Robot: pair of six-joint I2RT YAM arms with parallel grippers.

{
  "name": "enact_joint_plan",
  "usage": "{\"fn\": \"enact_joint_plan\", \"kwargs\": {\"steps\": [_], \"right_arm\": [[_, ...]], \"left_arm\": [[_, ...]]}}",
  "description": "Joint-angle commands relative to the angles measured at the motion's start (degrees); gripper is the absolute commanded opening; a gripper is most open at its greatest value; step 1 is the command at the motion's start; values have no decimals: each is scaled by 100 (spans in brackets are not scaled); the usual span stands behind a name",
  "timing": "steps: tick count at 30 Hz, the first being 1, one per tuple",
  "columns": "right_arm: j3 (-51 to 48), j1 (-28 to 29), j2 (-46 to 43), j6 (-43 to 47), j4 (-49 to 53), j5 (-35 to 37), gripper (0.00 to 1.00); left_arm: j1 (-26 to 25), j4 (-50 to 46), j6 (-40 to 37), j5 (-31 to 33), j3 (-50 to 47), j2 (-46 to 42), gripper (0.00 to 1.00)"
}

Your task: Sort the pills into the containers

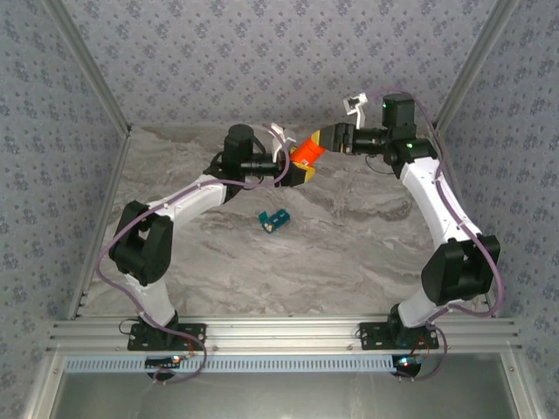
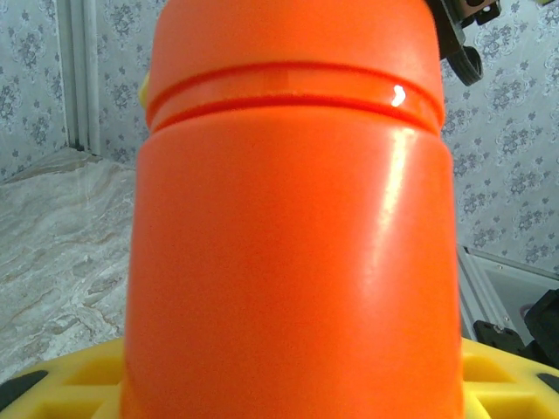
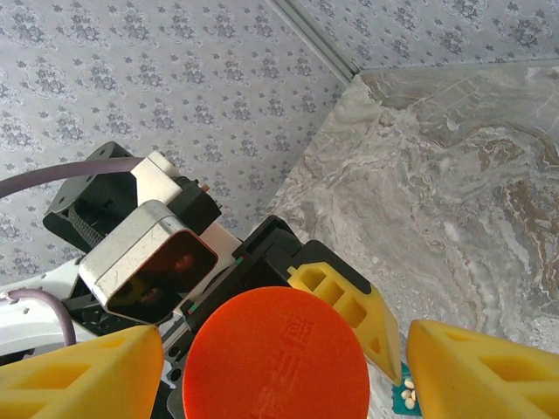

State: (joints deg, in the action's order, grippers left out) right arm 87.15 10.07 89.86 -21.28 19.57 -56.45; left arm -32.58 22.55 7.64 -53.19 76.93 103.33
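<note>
Your left fingers (image 1: 301, 175) are gripping the orange bottle (image 1: 307, 154) around its body and holding it up off the surface (image 1: 367, 244), with its cap (image 3: 278, 358) facing the right arm. Your right fingers (image 3: 87, 375) are standing wide, one on each side of that bottle's cap and neither quite touching it. The teal pill box (image 1: 273, 220) is lying on the surface apart from the bottle, on the side nearer the arm bases, with a few small white pills (image 3: 408, 397) showing in one compartment.
</note>
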Motion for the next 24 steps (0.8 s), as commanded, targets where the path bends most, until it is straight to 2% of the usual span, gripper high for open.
{"fn": "enact_joint_plan", "kwargs": {"steps": [1,10,17,20,24], "right_arm": [[145,48,20,133,121,-165,73],[127,101,45,150,158,-244,66],[102,144,56,133,202,-262,44],[-19,176,32,-28,118,-139,42],[-184,290,18,-494,29,193,40]], "left_arm": [[13,159,62,-178,182,21,0],[12,166,63,-170,174,21,0],[15,157,47,-104,177,5,0],[1,112,-26,75,152,-27,0],[-106,-108,-505,724,16,-191,0]]}}
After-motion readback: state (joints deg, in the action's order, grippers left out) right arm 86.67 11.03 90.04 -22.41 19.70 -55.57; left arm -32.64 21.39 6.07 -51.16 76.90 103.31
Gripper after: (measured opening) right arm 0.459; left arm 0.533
